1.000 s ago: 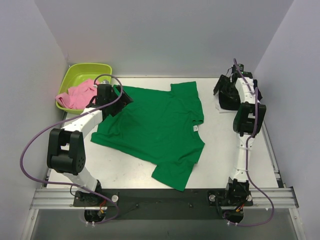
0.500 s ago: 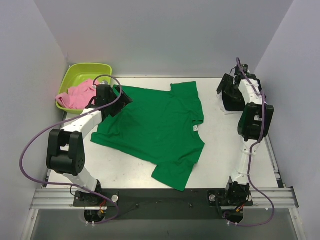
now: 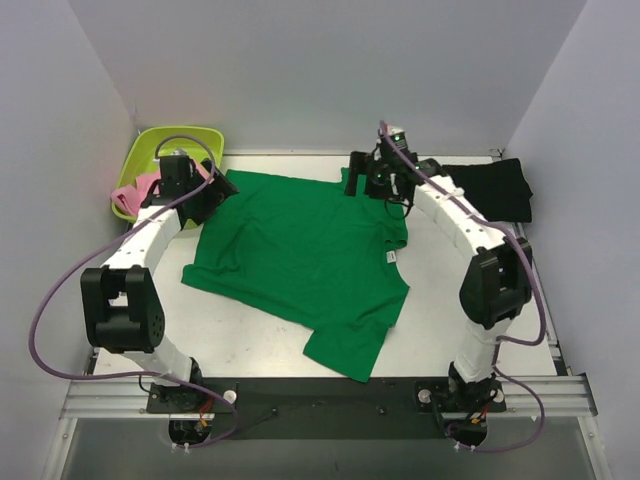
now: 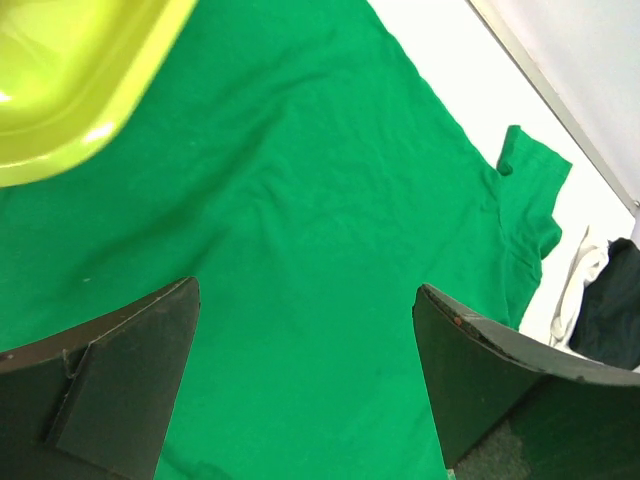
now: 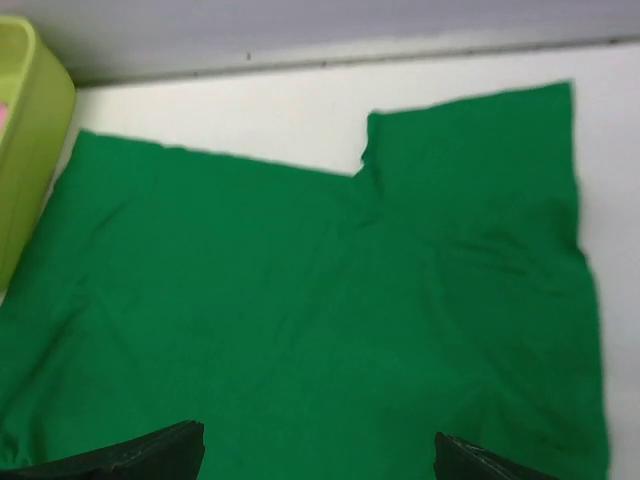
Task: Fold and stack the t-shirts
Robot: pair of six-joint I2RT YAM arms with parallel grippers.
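Hovering left gripper [image 4: 305, 290] and right gripper [image 5: 318, 432] spread wide above the bright green cloth t-shirt [image 3: 300, 250], I feared the left clipping the nearby lime-green plastic tub [image 3: 180, 132].

My left arm [image 3: 150, 235] is stretched out to the far left, wrist angled inward, left gripper [image 4: 305, 288] with fingers spread wide. My right arm [image 3: 455, 215] arcs far forward and in toward centre, right gripper [image 5: 315, 437] pointing down, fingers equally wide apart.
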